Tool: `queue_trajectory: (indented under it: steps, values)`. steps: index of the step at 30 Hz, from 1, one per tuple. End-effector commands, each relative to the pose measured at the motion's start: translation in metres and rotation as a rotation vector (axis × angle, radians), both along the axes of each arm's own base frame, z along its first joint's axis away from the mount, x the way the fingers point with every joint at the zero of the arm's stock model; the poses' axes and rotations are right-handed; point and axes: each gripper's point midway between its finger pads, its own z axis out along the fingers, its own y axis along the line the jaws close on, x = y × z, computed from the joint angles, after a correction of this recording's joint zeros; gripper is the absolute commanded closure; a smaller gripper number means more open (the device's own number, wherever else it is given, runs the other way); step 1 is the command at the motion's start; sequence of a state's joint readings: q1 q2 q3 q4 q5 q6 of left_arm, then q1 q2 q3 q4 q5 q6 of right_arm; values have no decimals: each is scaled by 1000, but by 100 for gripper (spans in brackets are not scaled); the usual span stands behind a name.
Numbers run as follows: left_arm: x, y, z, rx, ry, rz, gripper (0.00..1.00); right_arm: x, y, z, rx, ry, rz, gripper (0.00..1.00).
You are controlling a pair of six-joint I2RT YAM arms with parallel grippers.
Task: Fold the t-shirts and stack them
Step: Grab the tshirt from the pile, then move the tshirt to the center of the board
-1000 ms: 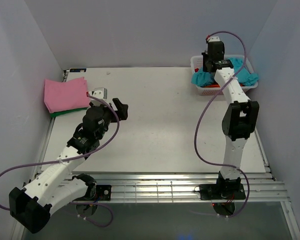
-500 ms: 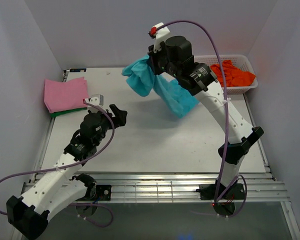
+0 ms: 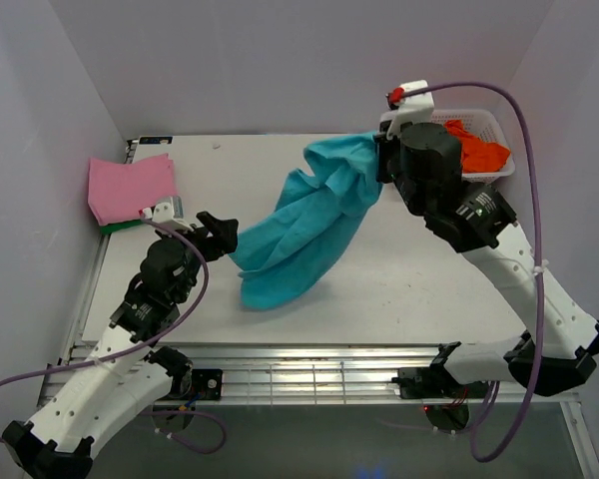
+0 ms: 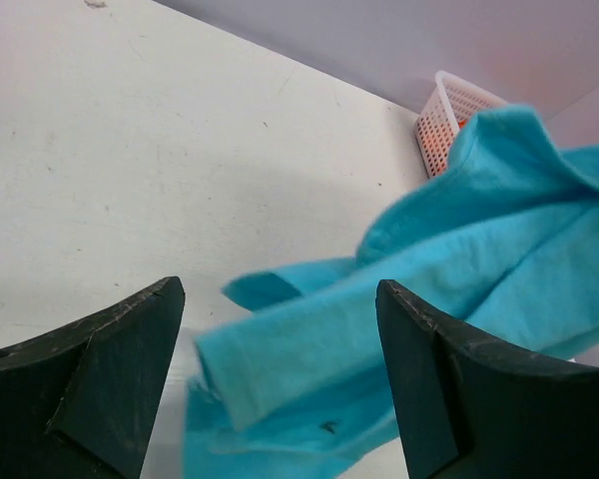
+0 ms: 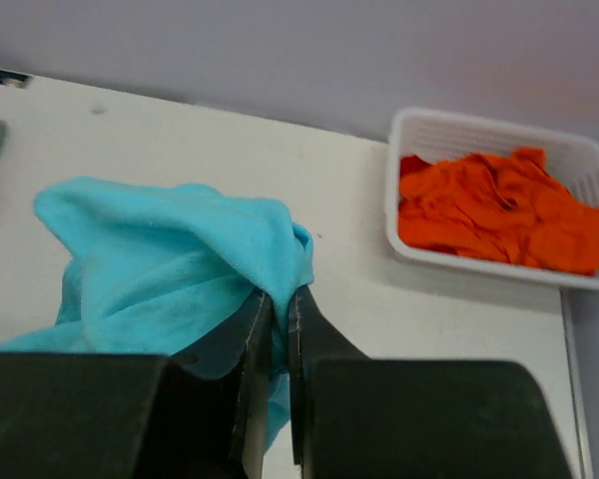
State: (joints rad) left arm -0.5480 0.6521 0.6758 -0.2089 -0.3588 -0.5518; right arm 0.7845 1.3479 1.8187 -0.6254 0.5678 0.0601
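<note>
- While its jaws pinch a fold of the teal t-shirt (image 5: 170, 259), the right gripper (image 5: 280, 299) holds it above the table (image 3: 399, 289).
- Left gripper (image 4: 277, 299) gapes empty beside the hanging cloth.
- Orange t-shirt (image 5: 499, 215) fills the basket (image 5: 459, 257).

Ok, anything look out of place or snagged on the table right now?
Nothing stands out. The teal cloth t-shirt hangs bunched from the shut right gripper; the open left gripper faces it. The crumpled orange shirt sits inside the white lattice basket; the folded pink shirt lies flat.
</note>
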Motion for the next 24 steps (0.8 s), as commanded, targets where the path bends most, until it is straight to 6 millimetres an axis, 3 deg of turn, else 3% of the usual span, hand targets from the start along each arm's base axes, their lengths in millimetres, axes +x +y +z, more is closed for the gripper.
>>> queue_trajectory:
  steps: [1, 2, 3, 6, 8, 10, 11, 13, 14, 18, 21, 22, 24]
  values:
    - [0, 3, -2, -7, 15, 17, 12, 7, -56, -70, -122, 91, -329, 92]
    - [-1, 2, -4, -7, 20, 12, 12, 5, -64, -90, -148, 128, -365, 92]
    - [-1, 1, -6, -4, 26, 6, 12, 3, -78, -125, -204, 187, -413, 92]
    - [-2, -1, -11, -1, 41, -5, 12, -16, -112, -181, -243, 296, -558, 92]
    - [-2, -4, -15, 10, 50, -23, 12, -33, -131, -206, -263, 362, -649, 91]
    - [-2, -7, -19, 19, 60, -40, 12, -41, -143, -220, -300, 395, -705, 68]
    - [0, -11, -24, 22, 70, -52, 12, -47, -147, -225, -316, 416, -725, 26]
    - [-1, -25, -37, 20, 96, -120, 12, -46, -147, -227, -339, 433, -737, 8]
    - [1, -33, -38, 4, 87, -152, 12, -49, -147, -228, -350, 449, -743, 7]
    - [3, -85, -79, -34, 184, -383, 14, -39, -126, -229, -340, 449, -662, 6]
    - [12, -102, -86, -50, 163, -437, 15, -29, -100, -239, -248, 446, -542, 7]
    - [18, -105, -105, -25, 217, -432, 16, -29, -95, -236, -233, 434, -490, 7]
    - [25, -110, -115, 0, 242, -440, 17, -32, -84, -249, -192, 449, -416, 8]
